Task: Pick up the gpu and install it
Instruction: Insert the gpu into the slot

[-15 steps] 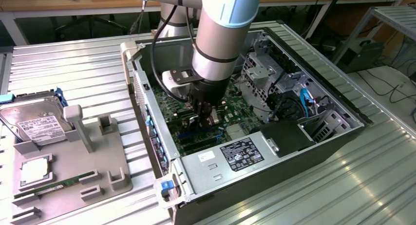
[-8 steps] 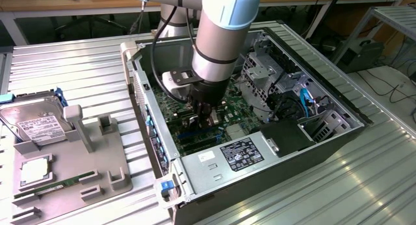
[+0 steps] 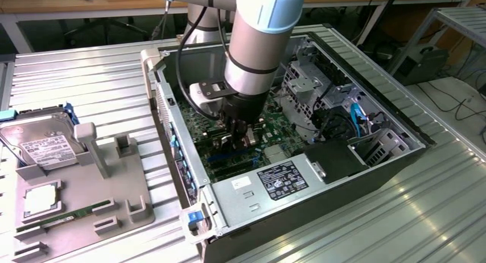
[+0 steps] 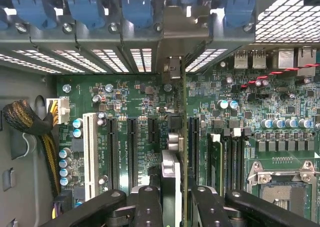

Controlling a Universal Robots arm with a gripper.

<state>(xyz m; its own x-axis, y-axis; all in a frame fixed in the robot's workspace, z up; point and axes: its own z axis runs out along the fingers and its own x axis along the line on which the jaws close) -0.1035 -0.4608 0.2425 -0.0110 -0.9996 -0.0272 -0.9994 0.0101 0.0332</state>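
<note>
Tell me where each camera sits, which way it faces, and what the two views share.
Exterior view: off the arm, raised, looking down at the open grey computer case and the grey parts tray; the silver arm reaches into the case.
Wrist view: on the wrist, facing the green motherboard; the black gripper holds the thin gpu card edge-on.
Shared: the motherboard, the gripper.

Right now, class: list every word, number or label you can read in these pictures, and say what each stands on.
None can be read.
Black label on the power supply: print too small.
White label on the hard drive: blurred.
White silkscreen on the motherboard: too small.
</note>
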